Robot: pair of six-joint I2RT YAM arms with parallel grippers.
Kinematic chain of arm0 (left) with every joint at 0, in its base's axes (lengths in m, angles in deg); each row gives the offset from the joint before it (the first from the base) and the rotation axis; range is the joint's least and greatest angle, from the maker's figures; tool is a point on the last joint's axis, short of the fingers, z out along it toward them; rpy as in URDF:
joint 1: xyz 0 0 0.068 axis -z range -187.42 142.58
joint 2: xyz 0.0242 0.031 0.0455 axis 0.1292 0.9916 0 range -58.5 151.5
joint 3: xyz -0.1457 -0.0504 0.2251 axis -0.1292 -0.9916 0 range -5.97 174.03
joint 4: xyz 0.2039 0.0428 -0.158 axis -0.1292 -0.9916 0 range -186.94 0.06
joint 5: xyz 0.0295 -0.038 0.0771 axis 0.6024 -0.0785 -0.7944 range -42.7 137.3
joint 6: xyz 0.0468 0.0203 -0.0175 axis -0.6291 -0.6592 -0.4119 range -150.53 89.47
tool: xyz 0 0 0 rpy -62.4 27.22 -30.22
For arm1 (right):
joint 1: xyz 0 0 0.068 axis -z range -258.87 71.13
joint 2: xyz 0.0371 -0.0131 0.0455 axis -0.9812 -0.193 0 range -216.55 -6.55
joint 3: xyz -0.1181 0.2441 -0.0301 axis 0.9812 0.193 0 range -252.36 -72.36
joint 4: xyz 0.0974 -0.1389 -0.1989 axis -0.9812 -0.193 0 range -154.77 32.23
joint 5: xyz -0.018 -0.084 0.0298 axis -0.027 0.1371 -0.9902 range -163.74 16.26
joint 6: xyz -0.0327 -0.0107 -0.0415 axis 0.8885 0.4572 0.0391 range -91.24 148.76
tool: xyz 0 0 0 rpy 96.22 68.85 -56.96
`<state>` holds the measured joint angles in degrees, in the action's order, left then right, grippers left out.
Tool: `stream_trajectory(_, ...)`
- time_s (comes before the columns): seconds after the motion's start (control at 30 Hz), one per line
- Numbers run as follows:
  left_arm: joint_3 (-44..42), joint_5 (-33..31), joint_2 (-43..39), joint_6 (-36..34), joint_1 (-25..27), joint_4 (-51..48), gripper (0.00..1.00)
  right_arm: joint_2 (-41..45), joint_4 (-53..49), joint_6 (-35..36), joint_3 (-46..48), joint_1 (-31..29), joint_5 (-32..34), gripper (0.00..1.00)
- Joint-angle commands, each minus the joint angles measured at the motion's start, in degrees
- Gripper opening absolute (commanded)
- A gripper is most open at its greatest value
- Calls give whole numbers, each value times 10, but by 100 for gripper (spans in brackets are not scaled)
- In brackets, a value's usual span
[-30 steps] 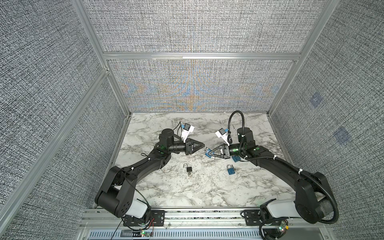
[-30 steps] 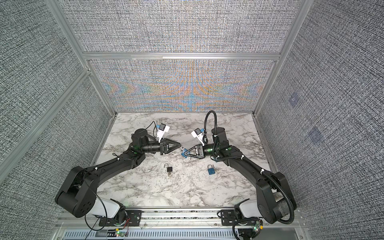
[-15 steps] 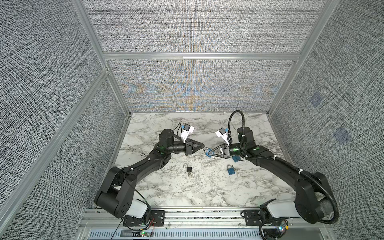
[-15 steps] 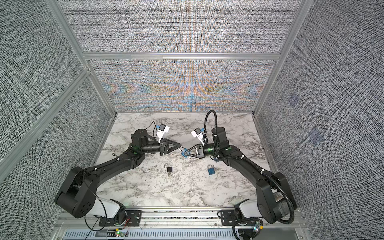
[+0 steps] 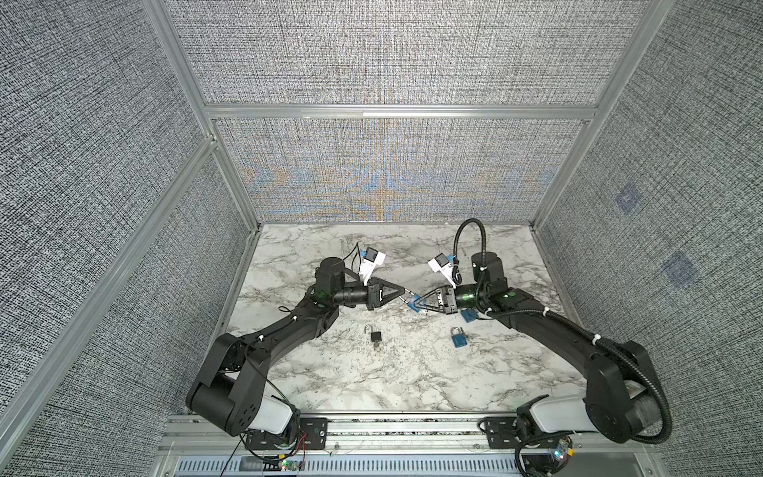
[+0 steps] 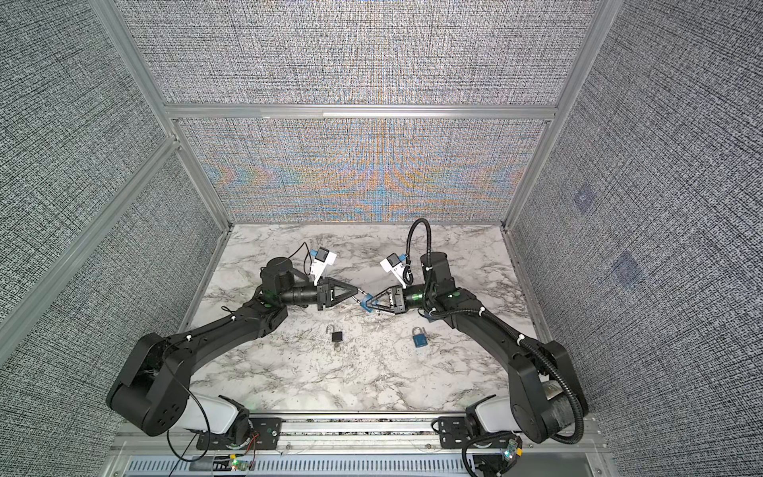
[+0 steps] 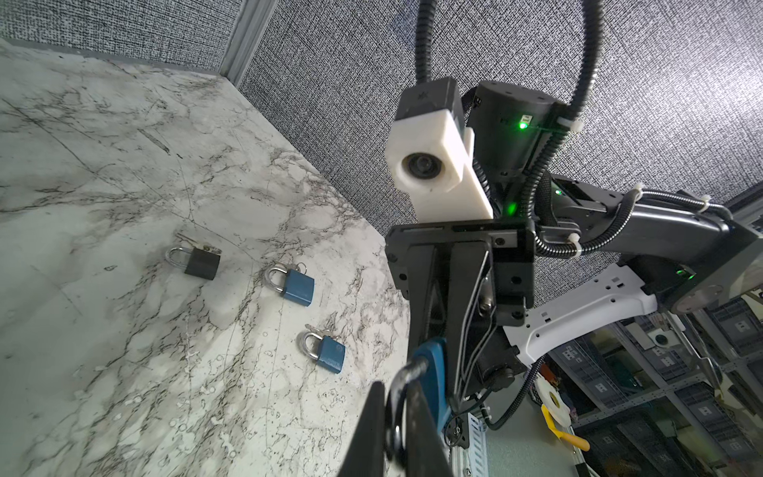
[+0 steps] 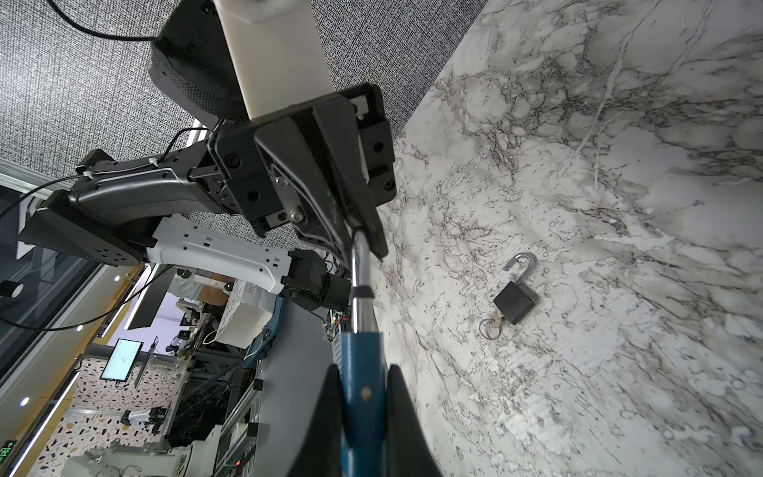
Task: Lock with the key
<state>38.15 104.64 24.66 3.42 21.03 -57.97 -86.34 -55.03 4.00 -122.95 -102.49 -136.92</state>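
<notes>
The marble table (image 5: pixel 371 392) is carrying four loose padlocks. A fifth, the held blue padlock (image 5: pixel 413 307), is hanging above the table's middle between the two grippers. The right gripper (image 5: pixel 417 303) is reaching in from 3 o'clock and clenching the lock's blue body between its fingers. The left gripper (image 5: pixel 406 294) is reaching in from 9 o'clock, its jaws pinched tight on the steel shackle (image 8: pixel 360 264).

Taking the held lock as the centre of the dial in both top views, the black padlock (image 5: pixel 375 337) is lying at about 7 o'clock. The loose blue padlock (image 5: pixel 459 340) is lying at about 4 o'clock. The half-hidden blue padlock (image 5: pixel 468 316) is sitting at 3 o'clock, tucked partly under the right arm (image 5: pixel 536 326).

The right wrist view is showing what the top views are barely resolving: the black lock's shackle is standing swung open, and a key (image 8: pixel 493 324) on a thin ring is sticking out of its base, lying on the marble. That view is catching neither loose blue lock. The left wrist view is showing the other three loose locks, one of them black, in a row, well apart from each other, both blue ones with shackles closed. From these views I cannot tell whether the held lock's shackle is seated or whether a key is sitting in it.
</notes>
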Motion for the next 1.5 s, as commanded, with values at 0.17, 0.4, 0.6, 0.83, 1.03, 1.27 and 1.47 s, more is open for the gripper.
stream_trajectory(0.17,0,2,-5,-13,1,-2,0,5,41,-27,-9,-3,-8,0)
stream_trajectory(0.4,-10,-2,-11,-3,1,7,0,7,80,-60,2,-8,-10,0)
stream_trajectory(0.6,-23,-5,-13,10,2,22,0,0,103,-77,4,-15,-5,0)
stream_trajectory(0.83,-31,-3,-12,26,6,42,0,-11,131,-96,2,-19,4,0)
stream_trajectory(1.03,-31,-4,-14,28,13,36,0,-23,136,-98,-7,-19,18,0)
stream_trajectory(1.27,-45,-7,-24,26,20,28,0,-30,140,-96,-13,-19,33,0)
stream_trajectory(1.47,-50,-7,-26,26,22,24,0,-36,148,-95,-14,-19,48,0)
